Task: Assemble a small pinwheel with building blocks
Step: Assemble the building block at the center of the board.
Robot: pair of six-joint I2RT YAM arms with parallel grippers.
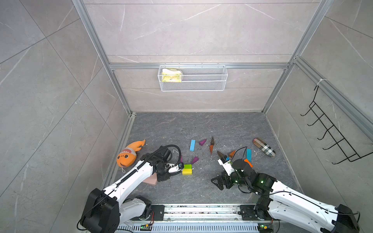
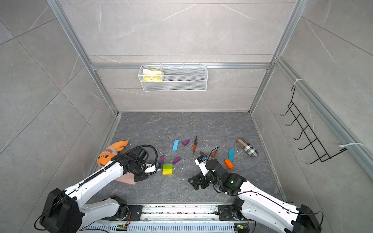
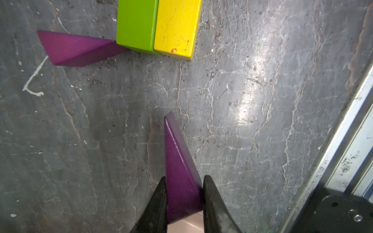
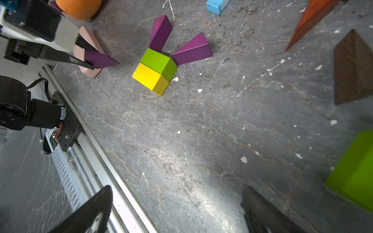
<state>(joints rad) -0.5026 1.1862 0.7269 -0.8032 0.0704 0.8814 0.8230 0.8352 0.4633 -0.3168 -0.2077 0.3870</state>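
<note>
A green brick [image 1: 187,166] and a yellow brick [image 1: 187,171] lie side by side on the grey floor. Two purple wedges [image 4: 161,33] [image 4: 191,49] fan out from the green brick's far side. My left gripper [image 3: 184,178] is shut on a third purple wedge [image 3: 177,157], held just above a pink flat thing beside the bricks. My right gripper [image 4: 177,188] stands wide open over bare floor near the front rail, holding nothing. Blue bars [image 1: 192,145] [image 1: 249,155], orange and brown wedges [image 1: 211,148] and an orange brick [image 2: 228,163] lie farther back.
An orange plush fish [image 1: 129,154] lies at the left wall and a plaid pouch [image 1: 264,147] at the back right. The pink flat thing [image 1: 150,180] lies under my left wrist. Another green brick [image 4: 355,171] sits close beside my right gripper. A metal rail [image 1: 201,209] runs along the front.
</note>
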